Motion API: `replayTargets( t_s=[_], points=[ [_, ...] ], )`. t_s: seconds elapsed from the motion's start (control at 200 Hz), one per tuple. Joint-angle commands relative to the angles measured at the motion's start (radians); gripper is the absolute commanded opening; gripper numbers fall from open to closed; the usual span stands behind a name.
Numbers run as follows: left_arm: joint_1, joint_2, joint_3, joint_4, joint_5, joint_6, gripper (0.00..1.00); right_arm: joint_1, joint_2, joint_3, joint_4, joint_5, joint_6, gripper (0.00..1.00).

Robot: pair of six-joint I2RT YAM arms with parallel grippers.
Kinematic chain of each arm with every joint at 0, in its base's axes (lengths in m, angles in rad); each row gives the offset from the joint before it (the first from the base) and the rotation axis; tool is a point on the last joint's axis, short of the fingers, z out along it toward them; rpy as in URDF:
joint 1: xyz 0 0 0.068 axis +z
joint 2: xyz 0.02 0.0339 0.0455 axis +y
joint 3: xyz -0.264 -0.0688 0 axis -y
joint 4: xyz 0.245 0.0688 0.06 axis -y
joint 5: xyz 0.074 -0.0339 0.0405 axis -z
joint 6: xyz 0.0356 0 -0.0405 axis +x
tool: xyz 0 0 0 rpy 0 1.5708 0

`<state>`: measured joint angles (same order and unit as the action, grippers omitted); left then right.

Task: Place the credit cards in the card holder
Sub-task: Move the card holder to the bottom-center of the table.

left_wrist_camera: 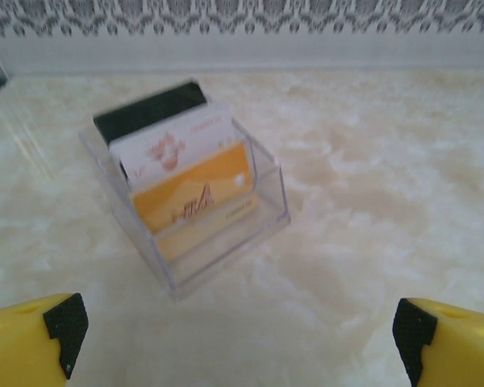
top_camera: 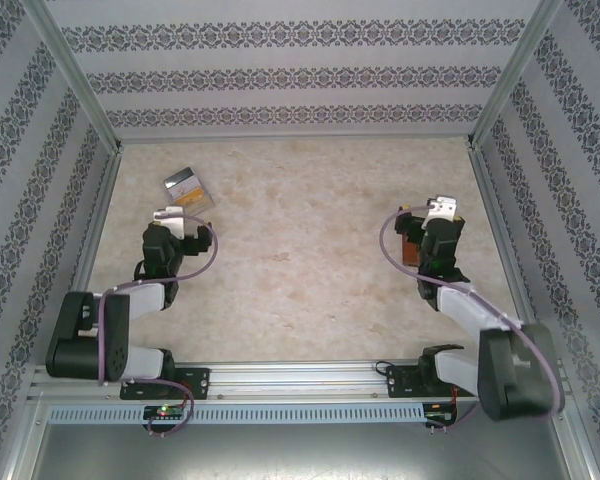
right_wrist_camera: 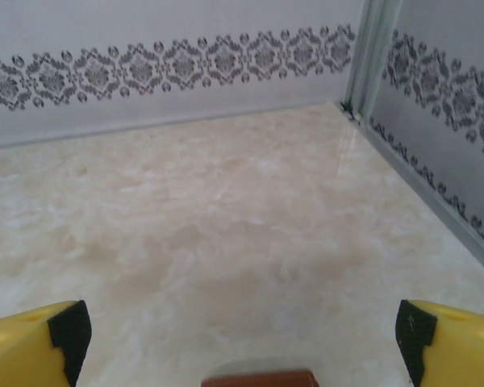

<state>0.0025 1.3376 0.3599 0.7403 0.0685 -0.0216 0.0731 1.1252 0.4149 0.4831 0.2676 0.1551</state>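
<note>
The credit cards stand upright in a clear plastic case (left_wrist_camera: 226, 234): an orange-gold card (left_wrist_camera: 192, 193) in front, a white card (left_wrist_camera: 173, 145) behind it, a black card (left_wrist_camera: 149, 113) at the back. My left gripper (left_wrist_camera: 238, 343) is open a short way in front of the case, nothing between its yellow fingers (left_wrist_camera: 32, 339). From above, the case (top_camera: 187, 188) lies at the far left, just beyond that gripper (top_camera: 172, 212). The reddish-brown card holder (top_camera: 408, 245) lies flat under my right wrist. Its far edge (right_wrist_camera: 260, 378) shows below the open, empty right gripper (right_wrist_camera: 240, 343).
Patterned walls close off the back (top_camera: 300, 75) and both sides. A metal corner post (right_wrist_camera: 371, 56) and the right wall's base rail (right_wrist_camera: 436, 193) run close to my right gripper. Bare marble tabletop (top_camera: 300, 250) lies between the two arms.
</note>
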Motion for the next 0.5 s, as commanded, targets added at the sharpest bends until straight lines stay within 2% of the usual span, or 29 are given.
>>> replayTargets(
  t_s=[0.0, 0.06, 0.12, 0.2, 0.23, 0.265, 0.315, 0.35, 0.42, 0.495],
  points=[
    [0.018, -0.098, 0.018, -0.138, 0.001, -0.055, 0.99, -0.049, -0.076, 0.110, -0.403, -0.053, 0.137, 0.98],
    [0.018, -0.160, 0.032, -0.211, -0.003, -0.083, 0.99, -0.103, -0.060, 0.201, -0.592, -0.137, 0.175, 0.98],
    [0.018, -0.218, 0.042, -0.267, 0.026, -0.096, 0.99, -0.156, -0.006, 0.298, -0.776, -0.164, 0.266, 0.98],
    [0.018, -0.306, 0.042, -0.322, 0.047, -0.135, 0.99, -0.218, 0.079, 0.390, -0.916, -0.292, 0.290, 0.98],
    [0.019, -0.344, 0.045, -0.354, 0.017, -0.183, 0.99, -0.235, 0.105, 0.403, -0.935, -0.316, 0.308, 0.97],
    [0.018, -0.386, 0.054, -0.410, -0.045, -0.267, 0.99, -0.255, 0.133, 0.408, -0.938, -0.361, 0.325, 0.92],
    [0.018, -0.447, 0.082, -0.574, -0.184, -0.434, 0.99, -0.285, 0.182, 0.414, -0.926, -0.457, 0.333, 0.87],
    [0.018, -0.480, 0.095, -0.640, -0.232, -0.490, 0.99, -0.296, 0.220, 0.418, -0.904, -0.529, 0.330, 0.84],
    [0.019, -0.534, 0.100, -0.705, -0.239, -0.553, 0.99, -0.300, 0.299, 0.441, -0.881, -0.577, 0.334, 0.72],
    [0.019, -0.565, 0.112, -0.746, -0.166, -0.554, 0.99, -0.298, 0.388, 0.495, -0.895, -0.596, 0.333, 0.61]
  ],
)
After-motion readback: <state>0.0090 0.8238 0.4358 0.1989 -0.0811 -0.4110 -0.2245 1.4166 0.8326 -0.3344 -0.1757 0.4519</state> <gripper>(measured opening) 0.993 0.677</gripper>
